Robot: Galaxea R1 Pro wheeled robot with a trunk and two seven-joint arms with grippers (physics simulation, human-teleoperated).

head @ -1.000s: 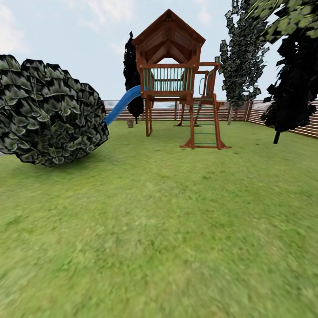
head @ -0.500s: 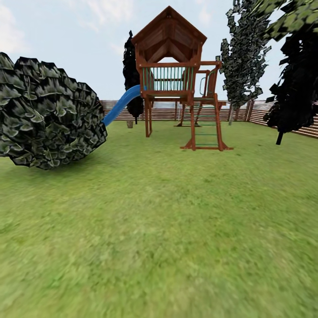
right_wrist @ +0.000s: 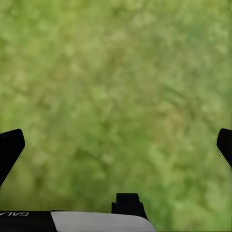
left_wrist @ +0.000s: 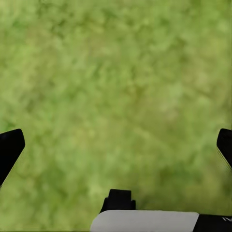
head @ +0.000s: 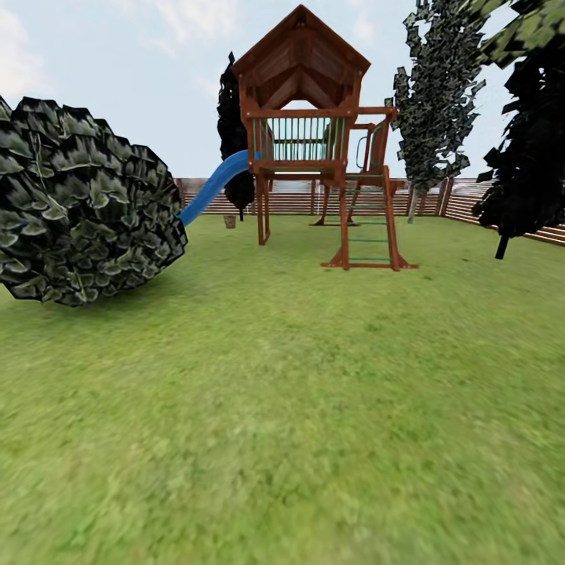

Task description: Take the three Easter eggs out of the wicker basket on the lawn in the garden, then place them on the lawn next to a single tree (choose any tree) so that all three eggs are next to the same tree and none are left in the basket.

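Note:
Green lawn (head: 298,392) stretches ahead in the head view. Far off, by the foot of the blue slide, stands a small brown thing that looks like the wicker basket (head: 230,221). At this distance the Easter eggs cannot be made out. A tree (head: 430,94) with a pale trunk and mottled leaves rises at the back right near the fence. My left gripper (left_wrist: 116,145) is open over bare grass, its black fingertips (left_wrist: 9,147) wide apart. My right gripper (right_wrist: 116,145) is open too, with only grass between its fingertips (right_wrist: 10,145).
A wooden playset (head: 314,133) with a blue slide (head: 212,188) stands mid-distance. A big dark leafy bush (head: 82,204) sits at the left. A black-trunked tree (head: 530,141) is at the right, another dark tree (head: 234,125) behind the slide. A slat fence (head: 471,200) bounds the back.
The whole head view has shifted: the playset looms slightly larger and the bush has slid left, so the camera has moved forward. Nothing on the lawn has moved.

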